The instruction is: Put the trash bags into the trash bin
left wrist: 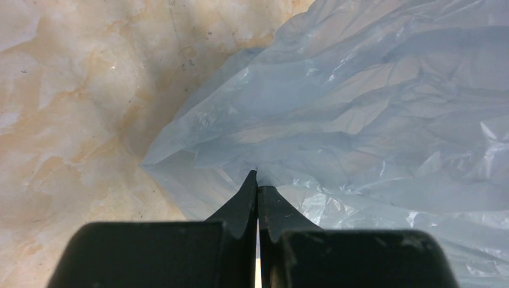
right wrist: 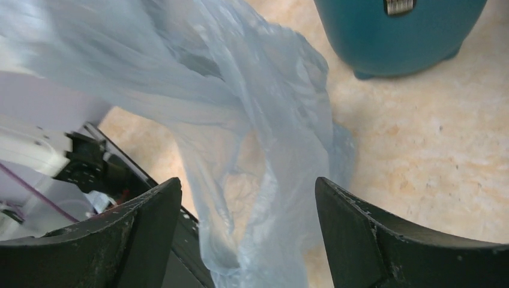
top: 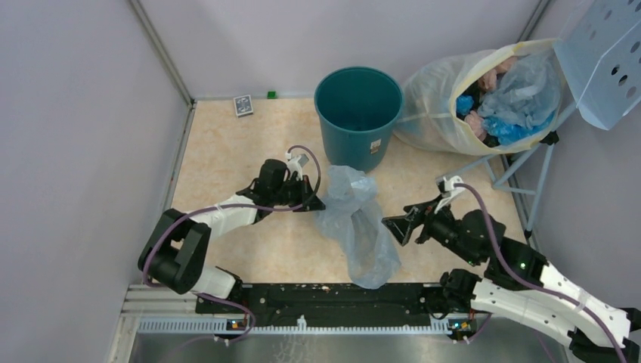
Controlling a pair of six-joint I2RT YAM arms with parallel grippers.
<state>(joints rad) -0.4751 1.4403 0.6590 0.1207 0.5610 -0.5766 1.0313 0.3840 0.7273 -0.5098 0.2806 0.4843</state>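
**Left gripper** [top: 314,203]: jaws pressed together, clamped on a gathered fold at the left edge of the trash bag [top: 355,223]. The left wrist view shows the film drawn to a point at the fingertips.

**Trash bag:** 1 item, thin, translucent, pale blue, heavily creased. Its clamped end is raised just in front of the trash bin. From there it trails toward the near edge of the table [top: 227,151], where its lower end lies crumpled. The marbled beige surface shows through the film. Lettering cannot be made out.

**Trash bin** [top: 357,113]: round, tapered, dark teal, upright at the back centre of the table. A small label [top: 374,145] sits on its near side. Its inside shows only teal wall and floor. The bag lies wholly outside it; whether the 2 touch cannot be told.

**Right gripper** [top: 399,227]: jaws spread wide apart, just right of the bag's middle and pointing at it. In the right wrist view the film hangs across the gap between the 2 fingers, unclamped.

**Sack** [top: 446,106]: large, yellowish, translucent, just beside the bin on its right. Its mouth is open, and it holds blue and pink bags.
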